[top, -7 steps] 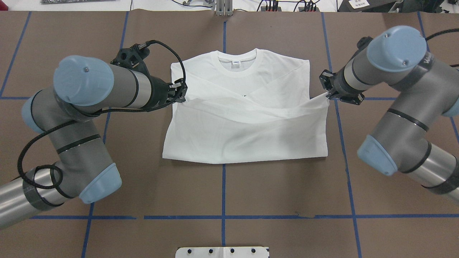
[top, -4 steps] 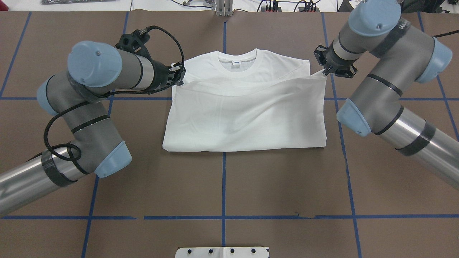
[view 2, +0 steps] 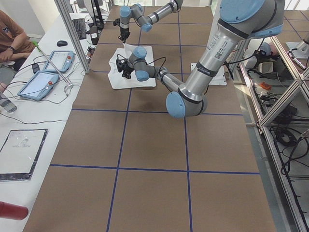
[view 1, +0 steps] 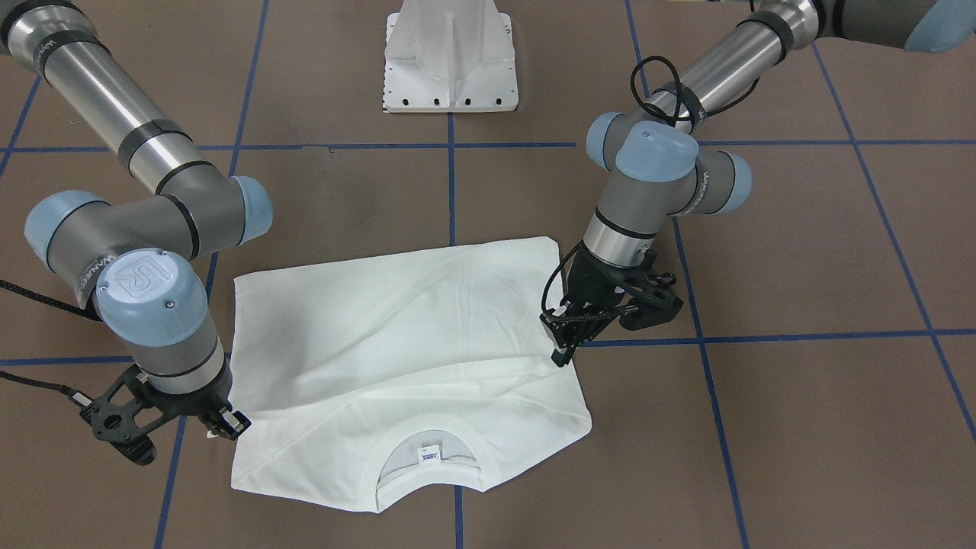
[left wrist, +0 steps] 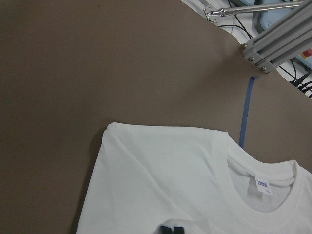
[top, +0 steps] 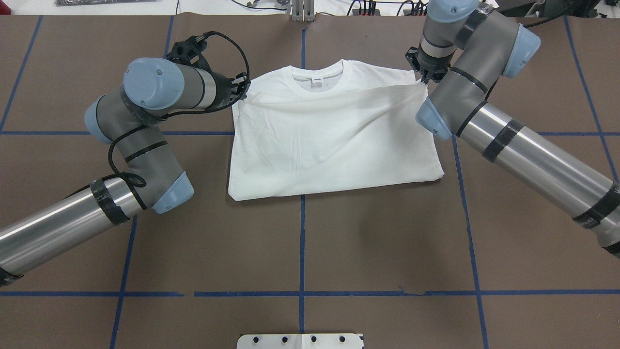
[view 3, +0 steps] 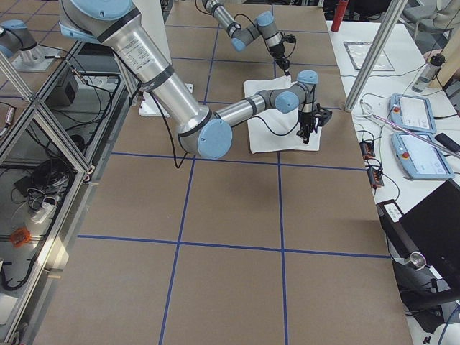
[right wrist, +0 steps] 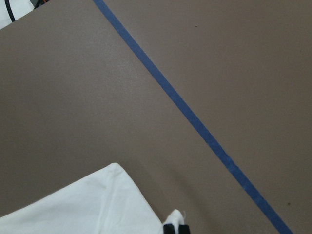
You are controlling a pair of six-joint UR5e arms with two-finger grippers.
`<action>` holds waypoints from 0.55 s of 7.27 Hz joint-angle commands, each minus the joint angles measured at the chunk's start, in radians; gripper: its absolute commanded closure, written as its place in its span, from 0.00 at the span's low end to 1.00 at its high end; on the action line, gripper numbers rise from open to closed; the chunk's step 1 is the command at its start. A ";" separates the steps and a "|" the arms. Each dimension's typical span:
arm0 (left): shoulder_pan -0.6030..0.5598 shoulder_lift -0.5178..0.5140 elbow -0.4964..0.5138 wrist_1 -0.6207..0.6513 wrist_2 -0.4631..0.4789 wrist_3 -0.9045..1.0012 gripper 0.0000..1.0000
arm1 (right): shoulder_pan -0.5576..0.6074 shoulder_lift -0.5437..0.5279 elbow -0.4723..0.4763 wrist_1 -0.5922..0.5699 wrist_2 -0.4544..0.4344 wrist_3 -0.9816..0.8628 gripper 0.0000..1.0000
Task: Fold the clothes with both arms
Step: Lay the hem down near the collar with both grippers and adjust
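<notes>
White cotton, the shirt (top: 334,140) lies near the middle of the brown table (top: 300,252). Its collar is on the side away from the robot, and the neck label (top: 317,81) shows inside the neckline. The lower half is doubled over the upper half. A folded edge runs along the side nearest the robot, and the free edge of the top layer stretches across the chest just short of the collar, drawn into a line between the two grippers.

The left gripper (top: 243,92) sits at the shirt's edge near one shoulder, closed together on a corner of that top layer (its wrist camera catches only the dark fingertips (left wrist: 171,229) pressed close at the bottom of the view, with cloth around them). From across the table this gripper (view 1: 563,354) points steeply down.

The right gripper (top: 425,80) is at the opposite edge near the other shoulder, pinched on the other corner. In its wrist view a small tuft of white fabric stands up out of the closed fingertips (right wrist: 176,228). From across the table it (view 1: 225,427) hangs low, just beside the cloth's edge.

Soft diagonal creases cross the top layer, fanning from the right gripper's corner. Blue tape lines (top: 301,252) grid the table, and one passes under the middle of the shirt. A white pedestal base (view 1: 450,57) stands at the robot's side of the table, well apart from the shirt.
</notes>
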 commanded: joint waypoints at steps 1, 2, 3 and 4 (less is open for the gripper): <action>-0.040 0.005 0.000 0.000 -0.004 0.012 1.00 | -0.001 0.024 -0.026 0.005 -0.002 -0.002 1.00; -0.064 0.026 -0.025 0.005 -0.007 0.012 1.00 | -0.001 0.024 -0.026 0.005 -0.002 -0.002 1.00; -0.062 0.040 -0.022 0.000 -0.005 0.010 1.00 | -0.001 0.025 -0.027 0.005 -0.002 -0.002 1.00; -0.060 0.038 -0.022 0.005 -0.005 0.009 1.00 | -0.001 0.028 -0.038 0.005 -0.002 -0.002 1.00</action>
